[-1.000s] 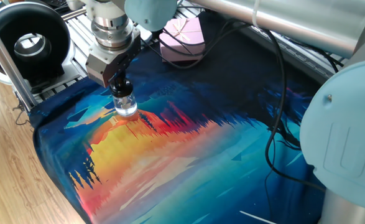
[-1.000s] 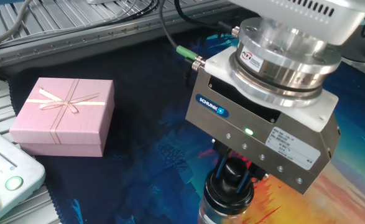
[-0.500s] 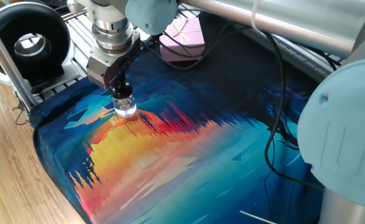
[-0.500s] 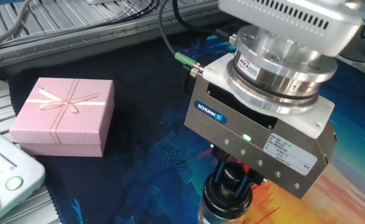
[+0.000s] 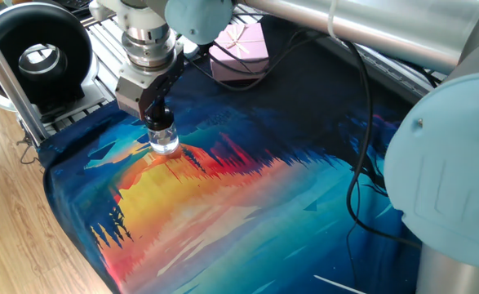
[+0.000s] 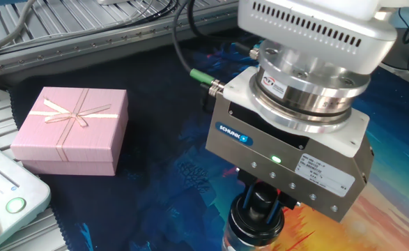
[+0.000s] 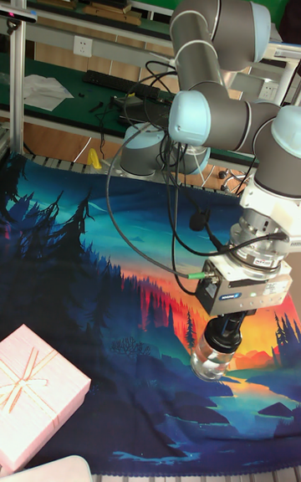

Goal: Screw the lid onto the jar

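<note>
The jar [image 5: 165, 141] is a tiny clear glass bottle standing upright on the colourful cloth, also seen in the tall fixed view as the jar [image 7: 209, 359]. The black lid [image 6: 259, 209] sits on its neck. My gripper [image 6: 259, 203] hangs straight above, its fingers shut on the lid's knob; the gripper [image 5: 159, 114] and gripper [image 7: 224, 333] show the same hold. The jar's body is cut off by the bottom edge in the other fixed view.
A pink gift box [image 6: 72, 130] with a ribbon lies on the dark part of the cloth, left of the gripper. A black round device [image 5: 35, 55] stands past the cloth's corner. Cables [image 5: 357, 139] trail across the cloth.
The gripper's body has come down a little while staying shut on the lid; the jar has stayed in place.
</note>
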Robot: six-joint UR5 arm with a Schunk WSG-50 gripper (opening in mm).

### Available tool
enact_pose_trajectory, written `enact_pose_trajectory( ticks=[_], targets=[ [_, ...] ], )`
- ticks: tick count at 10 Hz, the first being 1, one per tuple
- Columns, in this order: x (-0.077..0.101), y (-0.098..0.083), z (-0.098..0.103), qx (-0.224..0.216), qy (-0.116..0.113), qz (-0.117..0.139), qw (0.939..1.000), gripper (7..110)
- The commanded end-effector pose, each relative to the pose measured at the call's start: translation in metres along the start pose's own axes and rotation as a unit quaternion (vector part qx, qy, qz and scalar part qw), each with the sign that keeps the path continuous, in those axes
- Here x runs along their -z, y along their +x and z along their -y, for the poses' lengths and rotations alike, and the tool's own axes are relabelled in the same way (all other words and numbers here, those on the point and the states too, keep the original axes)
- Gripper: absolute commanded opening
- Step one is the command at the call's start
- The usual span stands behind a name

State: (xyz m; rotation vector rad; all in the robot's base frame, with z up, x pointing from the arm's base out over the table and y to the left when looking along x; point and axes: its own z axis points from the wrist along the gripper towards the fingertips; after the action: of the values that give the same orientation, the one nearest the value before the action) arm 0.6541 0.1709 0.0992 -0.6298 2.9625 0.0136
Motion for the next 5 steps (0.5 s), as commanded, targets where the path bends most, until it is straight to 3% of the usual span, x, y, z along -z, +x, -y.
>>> enact_pose_trajectory(
  ticks=[1, 3, 4, 5],
  targets=[
    [0.002, -0.004, -0.004, 0.059, -0.032, -0.001, 0.9977, 44],
    [0.001, -0.008, 0.001, 0.083, -0.034, 0.005, 0.9959, 44],
    [0.002, -0.010, 0.004, 0.092, -0.033, 0.005, 0.9952, 66],
    [0.003, -0.012, 0.008, 0.101, -0.030, 0.005, 0.9944, 66]
  ],
)
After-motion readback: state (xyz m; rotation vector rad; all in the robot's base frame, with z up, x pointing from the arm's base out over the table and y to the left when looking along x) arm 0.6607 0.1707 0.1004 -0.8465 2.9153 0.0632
